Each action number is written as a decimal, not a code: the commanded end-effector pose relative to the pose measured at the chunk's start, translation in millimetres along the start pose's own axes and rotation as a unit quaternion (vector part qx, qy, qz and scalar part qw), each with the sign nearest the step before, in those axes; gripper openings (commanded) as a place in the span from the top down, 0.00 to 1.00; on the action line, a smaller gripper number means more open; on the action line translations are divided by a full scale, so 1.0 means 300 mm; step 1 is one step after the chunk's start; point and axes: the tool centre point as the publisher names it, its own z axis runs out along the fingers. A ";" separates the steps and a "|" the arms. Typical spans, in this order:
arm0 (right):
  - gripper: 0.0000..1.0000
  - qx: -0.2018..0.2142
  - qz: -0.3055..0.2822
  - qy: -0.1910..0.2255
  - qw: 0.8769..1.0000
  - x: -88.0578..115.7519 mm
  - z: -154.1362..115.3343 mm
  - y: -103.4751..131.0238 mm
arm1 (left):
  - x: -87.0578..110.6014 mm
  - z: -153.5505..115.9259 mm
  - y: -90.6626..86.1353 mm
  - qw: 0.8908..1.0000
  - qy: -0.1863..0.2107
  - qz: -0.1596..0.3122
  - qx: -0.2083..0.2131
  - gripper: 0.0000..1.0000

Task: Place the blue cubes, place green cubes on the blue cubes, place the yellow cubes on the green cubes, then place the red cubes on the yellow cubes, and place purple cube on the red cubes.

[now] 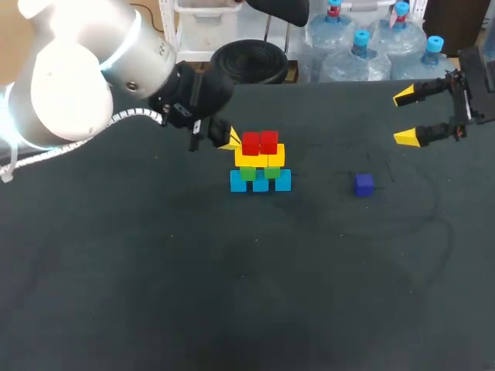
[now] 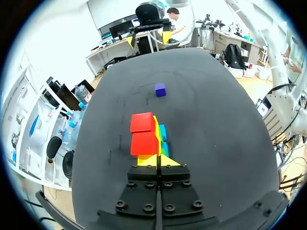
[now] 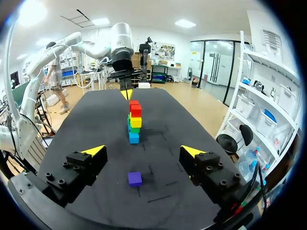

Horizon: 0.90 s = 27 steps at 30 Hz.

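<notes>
Our stack (image 1: 260, 162) stands upright: blue cubes (image 1: 261, 182) at the base, then green cubes (image 1: 259, 171), yellow cubes (image 1: 260, 157) and two red cubes (image 1: 259, 142). Its rows run straight ahead of our left gripper (image 2: 158, 161), whose fingers are pressed together on nothing just beside the stack. The purple cube (image 1: 363, 184) sits flat, well apart from the stack amid bare table (image 1: 232, 294). Beyond it our right gripper (image 1: 403, 117) hangs, fingers spread wide.
</notes>
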 end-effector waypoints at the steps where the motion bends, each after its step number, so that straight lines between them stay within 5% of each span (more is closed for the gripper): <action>1: 0.00 0.000 -0.001 -0.001 1.000 0.001 0.002 0.000 | -0.002 0.005 0.021 1.000 0.004 0.000 0.004 1.00; 27: 0.00 0.000 -0.001 -0.001 1.000 0.001 0.002 0.000 | 0.003 0.006 0.036 1.000 0.012 -0.004 0.002 1.00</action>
